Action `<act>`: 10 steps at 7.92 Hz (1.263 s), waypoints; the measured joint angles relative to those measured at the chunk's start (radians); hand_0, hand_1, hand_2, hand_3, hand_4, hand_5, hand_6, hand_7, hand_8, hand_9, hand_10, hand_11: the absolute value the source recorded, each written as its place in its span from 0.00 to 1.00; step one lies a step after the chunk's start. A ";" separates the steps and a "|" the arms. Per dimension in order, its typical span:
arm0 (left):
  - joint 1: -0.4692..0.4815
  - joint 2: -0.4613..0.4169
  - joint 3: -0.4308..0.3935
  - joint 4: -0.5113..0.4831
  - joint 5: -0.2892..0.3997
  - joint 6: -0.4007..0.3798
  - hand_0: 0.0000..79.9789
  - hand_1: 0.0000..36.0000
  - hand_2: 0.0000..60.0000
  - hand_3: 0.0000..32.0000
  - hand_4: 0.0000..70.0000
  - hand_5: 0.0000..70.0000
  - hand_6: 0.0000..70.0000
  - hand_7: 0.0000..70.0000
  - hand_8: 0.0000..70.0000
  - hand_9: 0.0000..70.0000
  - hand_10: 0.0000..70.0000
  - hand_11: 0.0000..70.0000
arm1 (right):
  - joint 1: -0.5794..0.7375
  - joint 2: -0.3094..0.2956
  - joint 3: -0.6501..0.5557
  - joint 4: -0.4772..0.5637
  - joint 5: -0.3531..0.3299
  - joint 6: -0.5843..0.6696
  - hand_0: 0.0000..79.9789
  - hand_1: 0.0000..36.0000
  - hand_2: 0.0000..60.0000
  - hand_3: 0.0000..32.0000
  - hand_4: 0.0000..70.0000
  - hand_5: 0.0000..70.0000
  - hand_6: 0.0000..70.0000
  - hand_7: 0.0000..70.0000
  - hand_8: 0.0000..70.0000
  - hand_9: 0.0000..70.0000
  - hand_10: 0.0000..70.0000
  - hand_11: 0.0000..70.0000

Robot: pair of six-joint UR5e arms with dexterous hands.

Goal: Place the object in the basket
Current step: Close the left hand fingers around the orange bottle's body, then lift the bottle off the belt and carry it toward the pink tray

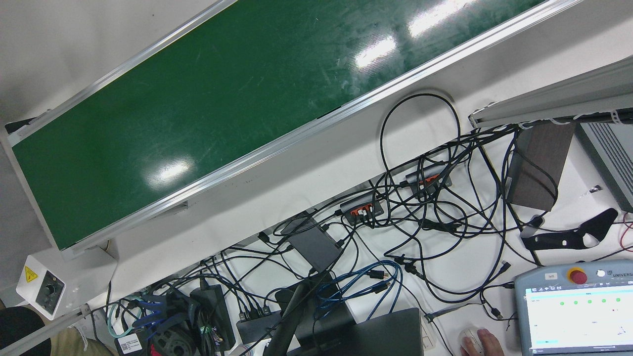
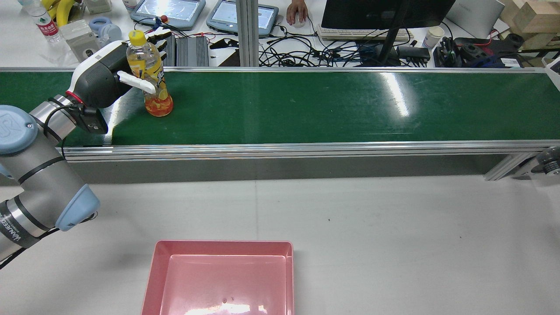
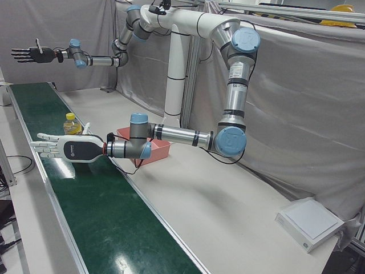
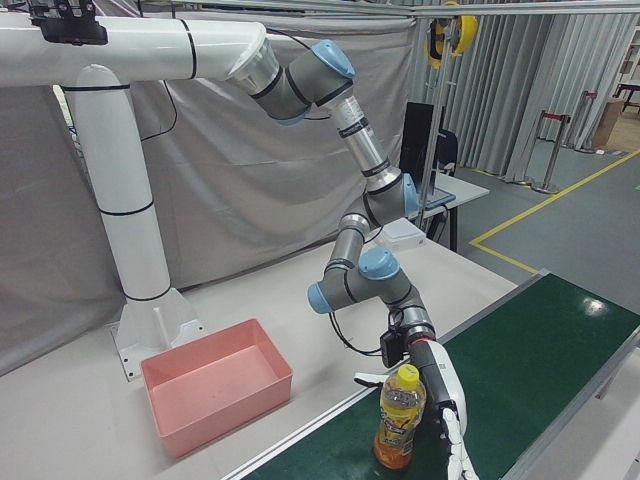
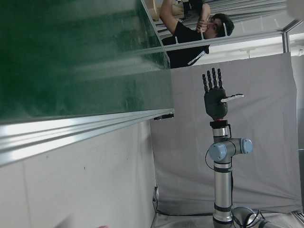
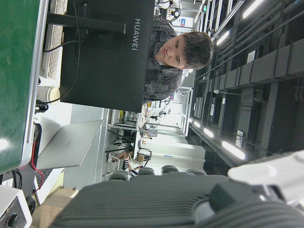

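Your 1 bottle (image 2: 150, 74) stands upright on the green belt (image 2: 306, 105), its far side hidden by the left hand (image 2: 103, 76), whose fingers spread wide around it without gripping. The right hand (image 3: 31, 54) hangs open, well apart. 1 pink basket (image 2: 151, 271) is cut off below.

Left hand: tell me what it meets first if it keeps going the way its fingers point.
The left hand is open beside the bottle, fingers pointing past it across the belt. Likely nothing but the bottle's side; depth is unclear.

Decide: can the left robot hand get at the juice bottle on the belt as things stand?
Probably yes. The left robot hand is open right beside the upright bottle on the green belt, with nothing between them.
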 measured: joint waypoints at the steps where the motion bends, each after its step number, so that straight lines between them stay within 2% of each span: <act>1: 0.000 -0.001 -0.002 0.000 0.000 -0.003 0.96 0.40 0.00 0.00 0.77 1.00 0.70 0.87 0.92 1.00 1.00 1.00 | 0.000 0.000 0.000 0.000 0.000 0.000 0.00 0.00 0.00 0.00 0.00 0.00 0.00 0.00 0.00 0.00 0.00 0.00; 2: 0.000 -0.005 -0.004 0.004 0.000 -0.005 0.82 0.57 0.60 0.00 0.75 1.00 0.92 1.00 1.00 1.00 1.00 1.00 | 0.000 0.000 0.000 0.000 0.000 0.000 0.00 0.00 0.00 0.00 0.00 0.00 0.00 0.00 0.00 0.00 0.00 0.00; 3: -0.001 -0.015 -0.005 0.021 -0.001 -0.004 0.74 0.70 1.00 0.00 0.72 1.00 0.99 1.00 1.00 1.00 1.00 1.00 | 0.000 0.000 0.000 0.000 0.000 0.000 0.00 0.00 0.00 0.00 0.00 0.00 0.00 0.00 0.00 0.00 0.00 0.00; 4: -0.003 -0.025 -0.005 0.041 -0.001 -0.003 0.71 0.76 1.00 0.00 0.67 1.00 0.99 1.00 1.00 1.00 1.00 1.00 | 0.000 0.000 0.000 0.000 0.000 0.000 0.00 0.00 0.00 0.00 0.00 0.00 0.00 0.00 0.00 0.00 0.00 0.00; 5: -0.004 -0.030 -0.007 0.052 -0.001 -0.003 0.69 0.75 1.00 0.00 0.66 1.00 0.98 1.00 1.00 1.00 1.00 1.00 | 0.000 0.000 0.000 0.000 0.000 0.000 0.00 0.00 0.00 0.00 0.00 0.00 0.00 0.00 0.00 0.00 0.00 0.00; 8: -0.005 -0.030 -0.077 0.079 0.006 -0.009 0.68 0.66 1.00 0.00 0.61 1.00 0.90 1.00 1.00 1.00 1.00 1.00 | 0.000 0.000 0.000 0.000 0.000 0.000 0.00 0.00 0.00 0.00 0.00 0.00 0.00 0.00 0.00 0.00 0.00 0.00; 10: 0.004 -0.017 -0.151 0.096 0.011 -0.007 0.69 0.66 1.00 0.00 0.55 1.00 0.84 1.00 1.00 1.00 1.00 1.00 | 0.001 0.000 0.000 0.000 0.000 0.000 0.00 0.00 0.00 0.00 0.00 0.00 0.00 0.00 0.00 0.00 0.00 0.00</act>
